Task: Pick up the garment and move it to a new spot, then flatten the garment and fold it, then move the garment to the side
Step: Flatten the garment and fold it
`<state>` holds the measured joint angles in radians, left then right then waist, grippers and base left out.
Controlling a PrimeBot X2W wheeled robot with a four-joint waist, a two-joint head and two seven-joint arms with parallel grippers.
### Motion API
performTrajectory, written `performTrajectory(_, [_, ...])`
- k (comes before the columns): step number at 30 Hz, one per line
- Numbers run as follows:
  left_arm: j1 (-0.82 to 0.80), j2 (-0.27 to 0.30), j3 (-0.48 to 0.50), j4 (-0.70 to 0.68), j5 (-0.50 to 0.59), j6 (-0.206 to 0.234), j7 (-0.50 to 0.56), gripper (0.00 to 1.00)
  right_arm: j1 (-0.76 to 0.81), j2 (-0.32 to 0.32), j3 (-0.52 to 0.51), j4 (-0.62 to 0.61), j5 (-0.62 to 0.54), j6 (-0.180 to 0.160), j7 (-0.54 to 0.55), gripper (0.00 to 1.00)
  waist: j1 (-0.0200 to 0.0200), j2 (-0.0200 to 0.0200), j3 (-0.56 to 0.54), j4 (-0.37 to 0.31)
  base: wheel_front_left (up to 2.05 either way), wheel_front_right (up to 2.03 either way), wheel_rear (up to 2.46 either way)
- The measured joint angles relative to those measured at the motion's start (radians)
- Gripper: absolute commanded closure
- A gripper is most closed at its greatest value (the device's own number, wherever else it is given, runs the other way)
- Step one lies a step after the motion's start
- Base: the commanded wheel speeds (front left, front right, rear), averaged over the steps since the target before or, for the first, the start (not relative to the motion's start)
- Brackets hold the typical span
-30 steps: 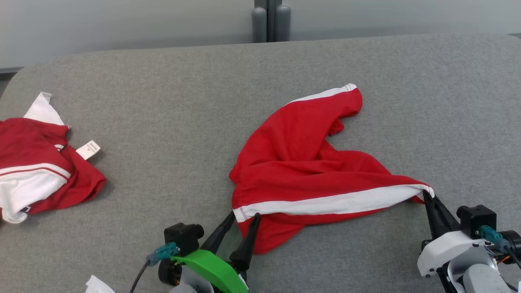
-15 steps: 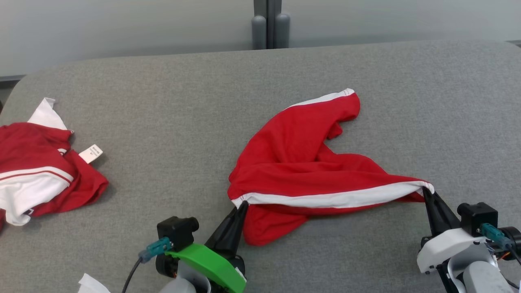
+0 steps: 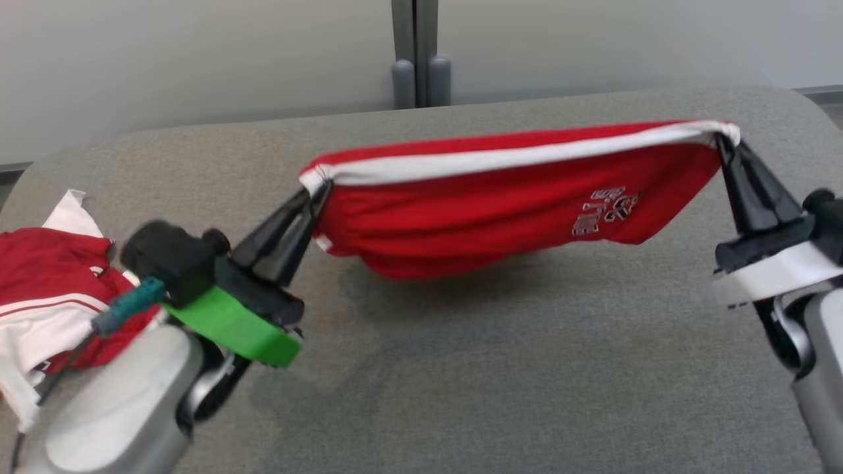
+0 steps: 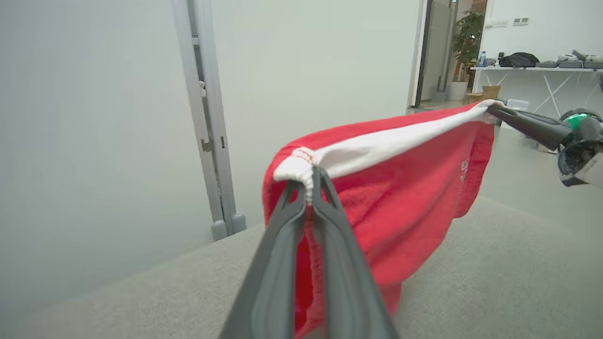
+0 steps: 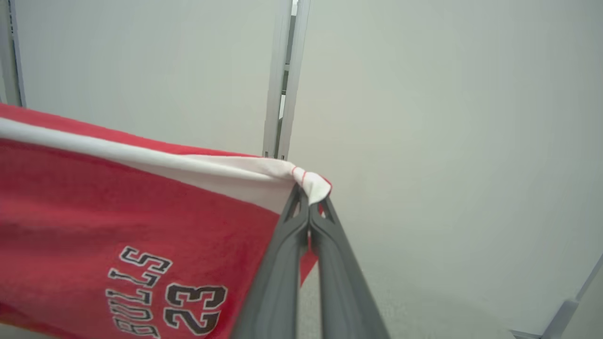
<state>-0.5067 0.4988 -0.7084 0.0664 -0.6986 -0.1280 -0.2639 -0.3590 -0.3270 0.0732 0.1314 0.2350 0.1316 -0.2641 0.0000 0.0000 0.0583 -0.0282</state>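
Note:
The garment [image 3: 500,197] is a pair of red shorts with a white side stripe and a printed logo, hanging stretched in the air above the grey table [image 3: 461,368]. My left gripper [image 3: 319,187] is shut on the left end of the side stripe. My right gripper [image 3: 724,137] is shut on the stripe's right end. In the left wrist view my fingers [image 4: 308,188] pinch the bunched white band of the garment [image 4: 400,212], and the other gripper [image 4: 492,109] holds the far corner. In the right wrist view my gripper [image 5: 308,195] pinches the white corner above the printed red cloth [image 5: 118,226].
A second red and white garment [image 3: 46,296] lies crumpled at the table's left edge, partly behind my left forearm. A pale wall with a grey post [image 3: 415,52] stands behind the table. A shelf with bags [image 4: 537,63] is far off in the room.
The left gripper shut on the side stripe's left end. Both arms then lifted the garment off the table and stretched it taut between them. The head camera also shifted.

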Motion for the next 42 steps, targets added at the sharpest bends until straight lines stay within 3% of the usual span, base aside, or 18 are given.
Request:
performTrajectory(5, [-0.196,0.075,-0.025,-0.013,-0.021,-0.001,0.000,1.00,-0.166,-0.089,0.070,-0.044,0.011,0.000,0.055,1.00,0.0000,0.0000,0.028,-0.014,0.00,0.00,0.00])
performTrajectory(11, [-0.400,0.074,-0.055,0.065,-0.104,-0.001,0.003,1.00,-0.409,-0.141,0.152,0.019,-0.030,0.000,0.100,1.00,0.0000,0.0000,0.109,-0.026,0.00,0.00,0.00])
performTrajectory(15, [-0.547,0.067,-0.080,0.151,-0.111,-0.001,0.002,1.00,-0.598,-0.136,0.198,0.118,-0.062,0.000,0.092,1.00,0.0000,0.0000,0.187,-0.033,0.00,0.00,0.00])
performTrajectory(21, [-0.744,0.014,0.018,0.212,-0.044,-0.001,0.000,1.00,-0.874,-0.091,0.152,0.255,-0.151,0.000,0.021,1.00,0.0000,0.0000,0.300,-0.046,0.00,0.00,0.00])
performTrajectory(24, [-0.766,-0.026,0.067,0.204,-0.022,-0.001,0.000,1.00,-0.936,-0.066,0.130,0.296,-0.184,0.000,0.007,1.00,0.0000,0.0000,0.344,-0.054,0.00,0.00,0.00])
performTrajectory(29, [-0.668,-0.066,0.100,0.198,-0.012,-0.001,0.000,1.00,-0.870,-0.021,0.131,0.294,-0.180,0.000,0.002,1.00,0.0001,0.0000,0.365,-0.067,0.00,0.00,0.00])
performTrajectory(33, [-0.468,-0.088,0.127,0.204,-0.010,-0.001,0.000,1.00,-0.670,-0.012,0.134,0.252,-0.146,0.000,0.002,1.00,0.0001,0.0000,0.337,-0.073,0.00,0.00,0.00])
performTrajectory(42, [0.045,-0.206,0.235,0.230,0.012,-0.001,0.000,1.00,-0.175,0.012,0.114,0.192,-0.049,0.000,0.002,1.00,0.0001,0.0001,0.238,-0.073,0.00,0.00,0.00])
